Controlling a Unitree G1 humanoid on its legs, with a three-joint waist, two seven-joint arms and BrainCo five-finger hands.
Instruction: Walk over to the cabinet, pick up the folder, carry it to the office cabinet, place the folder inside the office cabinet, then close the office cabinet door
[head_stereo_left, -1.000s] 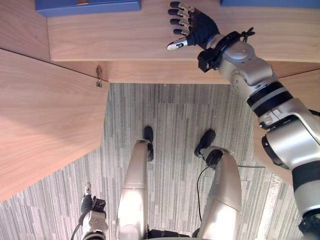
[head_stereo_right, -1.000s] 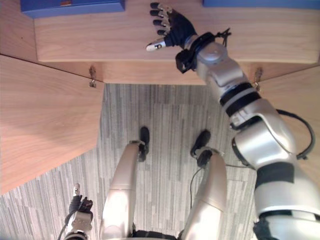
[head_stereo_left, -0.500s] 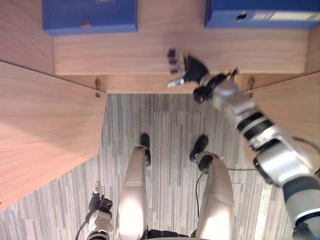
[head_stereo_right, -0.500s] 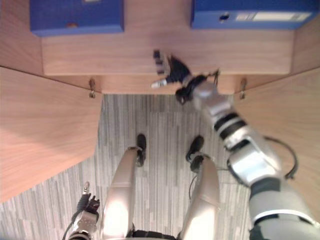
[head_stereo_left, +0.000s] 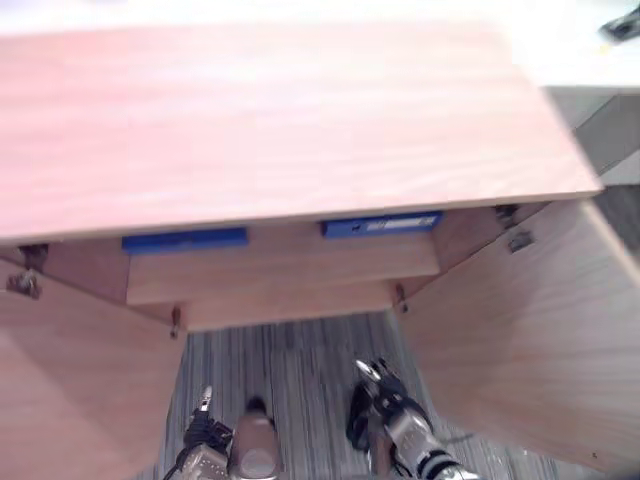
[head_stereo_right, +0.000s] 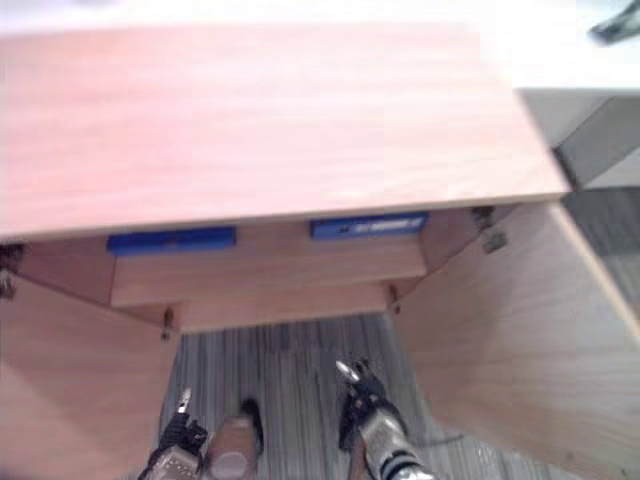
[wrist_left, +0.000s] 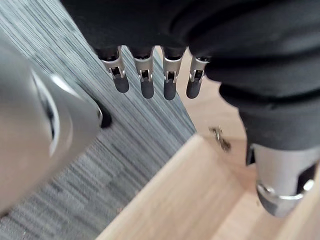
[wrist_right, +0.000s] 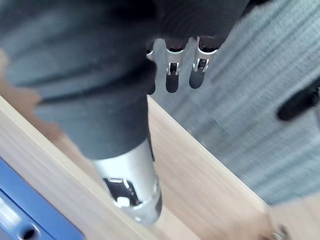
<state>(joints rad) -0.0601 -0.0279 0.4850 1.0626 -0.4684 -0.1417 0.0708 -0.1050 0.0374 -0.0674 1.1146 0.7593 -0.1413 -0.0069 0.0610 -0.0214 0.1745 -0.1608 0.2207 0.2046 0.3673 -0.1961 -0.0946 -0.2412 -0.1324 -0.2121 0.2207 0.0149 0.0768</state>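
Note:
The wooden office cabinet (head_stereo_left: 280, 120) stands before me with both doors swung open. Two blue folders lie on its inner shelf under the top board, one to the left (head_stereo_left: 185, 239) and one to the right (head_stereo_left: 380, 224). My right hand (head_stereo_left: 383, 385) hangs low in front of the shelf, over the carpet, fingers straight and holding nothing. In the right wrist view its fingers (wrist_right: 171, 75) point past the shelf edge, with a corner of a blue folder (wrist_right: 30, 220) beyond. My left hand (head_stereo_left: 205, 432) hangs at my side, open and empty, its fingers (wrist_left: 145, 82) straight.
The left door (head_stereo_left: 70, 390) and the right door (head_stereo_left: 520, 340) jut out towards me on either side. Grey striped carpet (head_stereo_left: 300, 360) lies between them. Beyond the cabinet's right corner a dark object (head_stereo_left: 622, 25) rests on a pale surface.
The camera has tilted up, so the cabinet's top board now shows. My right hand has drawn back from the shelf. The left hand still hangs.

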